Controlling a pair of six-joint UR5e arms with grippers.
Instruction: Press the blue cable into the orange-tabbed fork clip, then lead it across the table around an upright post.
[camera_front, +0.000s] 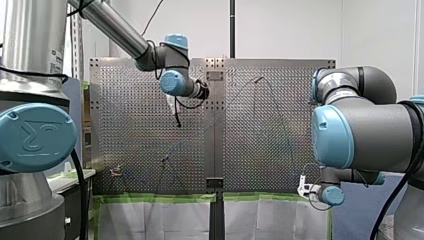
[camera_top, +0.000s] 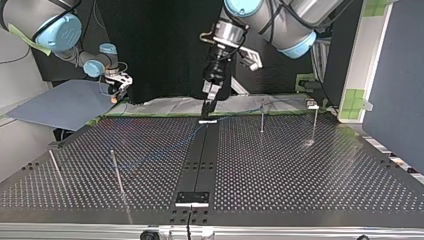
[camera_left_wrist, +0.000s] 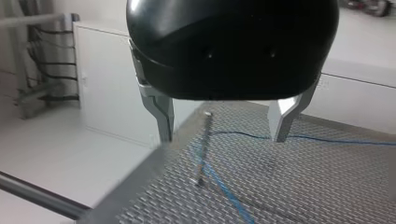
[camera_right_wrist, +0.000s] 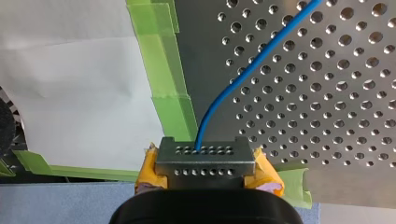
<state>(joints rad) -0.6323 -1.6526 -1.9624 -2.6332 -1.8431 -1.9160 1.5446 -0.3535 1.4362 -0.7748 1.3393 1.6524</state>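
The blue cable (camera_right_wrist: 252, 65) runs over the perforated table from my right gripper (camera_right_wrist: 205, 156), which has yellow pads and is shut on the cable's end at the table's taped edge. In the top view this gripper (camera_top: 118, 90) hangs off the far left edge. My left gripper (camera_left_wrist: 223, 135) is open, its metal fingers (camera_left_wrist: 163, 121) empty, above the table's far edge. An upright post (camera_left_wrist: 203, 147) stands ahead between them, with the cable (camera_left_wrist: 224, 186) passing its foot. A small fork clip (camera_top: 312, 104) sits at the top view's far right.
Several thin upright posts (camera_top: 261, 119) (camera_top: 117, 172) stand on the perforated table (camera_top: 300, 180). A dark centre rail (camera_top: 197, 165) splits it. Green tape (camera_right_wrist: 163, 60) and white sheeting line the edge by my right gripper.
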